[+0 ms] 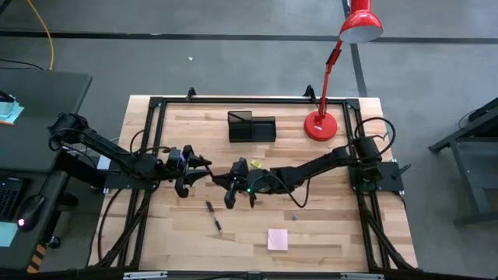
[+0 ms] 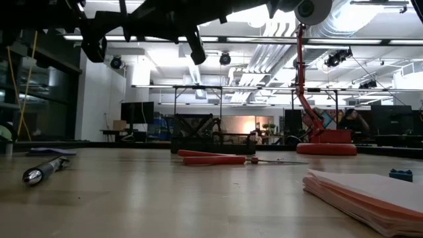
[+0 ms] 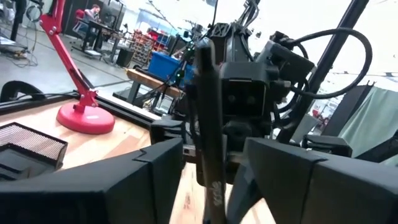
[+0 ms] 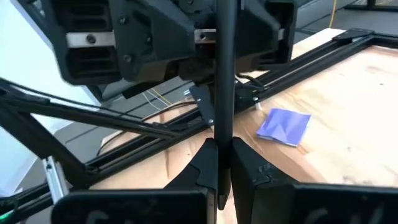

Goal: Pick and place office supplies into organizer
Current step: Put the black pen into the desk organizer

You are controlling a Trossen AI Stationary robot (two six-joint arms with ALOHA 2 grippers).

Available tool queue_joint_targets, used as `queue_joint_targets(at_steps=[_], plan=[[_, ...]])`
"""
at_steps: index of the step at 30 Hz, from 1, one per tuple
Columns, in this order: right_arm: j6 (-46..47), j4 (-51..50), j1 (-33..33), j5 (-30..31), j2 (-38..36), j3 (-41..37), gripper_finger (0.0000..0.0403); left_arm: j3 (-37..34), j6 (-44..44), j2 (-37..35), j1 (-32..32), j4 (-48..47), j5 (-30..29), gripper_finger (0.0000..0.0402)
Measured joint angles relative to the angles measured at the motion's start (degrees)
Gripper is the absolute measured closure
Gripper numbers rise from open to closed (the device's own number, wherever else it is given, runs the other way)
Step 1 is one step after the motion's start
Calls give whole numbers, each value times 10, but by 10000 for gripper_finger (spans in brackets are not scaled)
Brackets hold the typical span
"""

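Observation:
A thin dark pen point(image 1: 214, 173) hangs in the air between my two grippers, above the table's middle. My right gripper point(image 4: 222, 155) is shut on one end of it. My left gripper point(image 3: 214, 162) faces it from the left, open, with its fingers standing on either side of the pen's point(image 3: 208, 124) other end and a gap showing on both sides. The black organizer point(image 1: 251, 127) stands near the far edge. Another pen point(image 1: 215, 218) and a pink note pad point(image 1: 277, 239) lie near the front. Red-handled scissors point(image 2: 218, 158) and a purple note pad point(image 4: 285, 126) lie on the table. My right gripper pinches the pen's end point(image 4: 222, 140) between its two fingers, coming about level from the table's right. The pen rises steeply from the fingertips, across the fingers and not in line with them. It is lifted clear of the table.
A red desk lamp's round base point(image 1: 320, 125) stands right of the organizer, its arm reaching past the far edge. A small blue piece point(image 1: 294, 218) lies right of centre. A black frame runs along the table's edges. Bare wood shows at the front left.

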Motion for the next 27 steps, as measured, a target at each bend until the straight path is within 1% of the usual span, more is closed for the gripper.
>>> queue_joint_targets(at_steps=[3,8,9,12,15,18,21,23,27], plan=[[0,-3,1,2,0,0,400,0,3,0,0,0,0,267],[-7,-6,2,3,0,0,401,0,14,0,0,-3,17,369],[-9,-7,2,-1,0,0,402,0,17,0,0,-3,17,378],[-15,-8,6,-1,0,0,399,0,20,0,0,-3,27,373],[-20,-15,14,2,0,0,384,0,32,0,0,-4,31,371],[-12,-42,25,12,-1,2,358,0,37,0,-1,-8,33,377],[-12,-91,51,37,-1,0,324,0,37,0,0,-1,26,377],[-6,-130,71,69,-1,0,300,0,37,0,0,-1,22,377],[31,-208,108,162,-1,0,258,0,36,0,0,0,21,377]])
